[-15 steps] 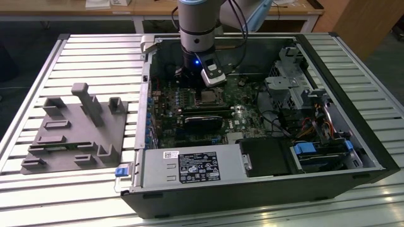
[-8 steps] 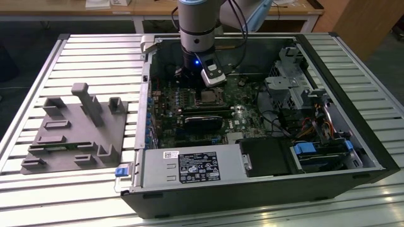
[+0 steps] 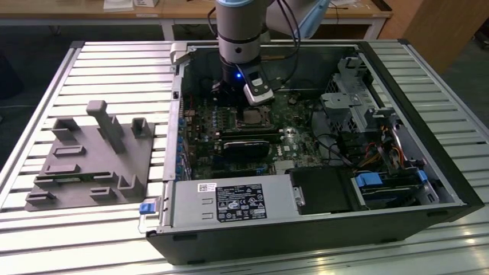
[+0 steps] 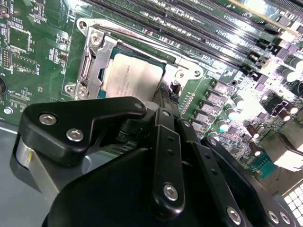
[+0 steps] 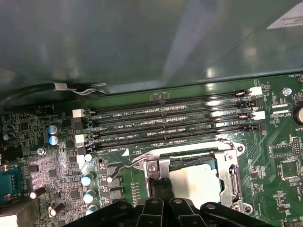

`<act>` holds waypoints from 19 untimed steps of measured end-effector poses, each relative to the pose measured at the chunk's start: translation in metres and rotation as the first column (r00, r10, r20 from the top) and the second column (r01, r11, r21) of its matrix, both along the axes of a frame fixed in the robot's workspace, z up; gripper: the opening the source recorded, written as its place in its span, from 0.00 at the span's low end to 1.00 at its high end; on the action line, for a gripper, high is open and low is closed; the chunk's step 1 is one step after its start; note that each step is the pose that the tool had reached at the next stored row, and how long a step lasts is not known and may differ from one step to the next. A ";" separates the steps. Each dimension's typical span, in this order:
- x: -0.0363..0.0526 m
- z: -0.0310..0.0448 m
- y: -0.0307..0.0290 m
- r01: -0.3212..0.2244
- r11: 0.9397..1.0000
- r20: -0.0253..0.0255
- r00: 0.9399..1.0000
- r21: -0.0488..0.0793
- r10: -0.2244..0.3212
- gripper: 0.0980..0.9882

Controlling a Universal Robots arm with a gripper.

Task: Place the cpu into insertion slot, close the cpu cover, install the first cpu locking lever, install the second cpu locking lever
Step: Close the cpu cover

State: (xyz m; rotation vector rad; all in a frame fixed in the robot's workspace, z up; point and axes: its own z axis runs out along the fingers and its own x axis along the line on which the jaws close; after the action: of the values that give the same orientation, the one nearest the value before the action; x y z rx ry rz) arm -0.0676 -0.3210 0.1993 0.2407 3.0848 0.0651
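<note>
At the cpu cover (image 5: 233, 172) edge, the hand (image 5: 160, 188) sits closed narrow beside the cpu (image 5: 194, 187)

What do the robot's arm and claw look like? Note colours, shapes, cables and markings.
The arm is a round column, silver-grey above, black below, with a small blue light. Dark cables hang beside it. A pale block sits at its wrist. The claw is black, built from flat link bars with silver screws.

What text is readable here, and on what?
Nothing reads reliably.
On the power supply label: print too small.
By the memory slots: white board print, blurred.
On the cpu: faint marking, unreadable.
On the white sticker, case wall: blurred.
</note>
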 end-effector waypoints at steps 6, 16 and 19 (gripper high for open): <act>0.0011 0.0001 0.0000 0.000 1.000 0.000 1.000 0.008 0.000 0.01; 0.0025 0.0007 -0.0007 0.000 1.000 0.000 1.000 0.018 0.000 0.01; 0.0034 0.0007 -0.0007 0.000 1.000 0.000 1.000 0.018 0.000 0.01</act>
State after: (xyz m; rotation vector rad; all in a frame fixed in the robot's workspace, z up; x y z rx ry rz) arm -0.0643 -0.3217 0.2000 0.2416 3.0853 0.0928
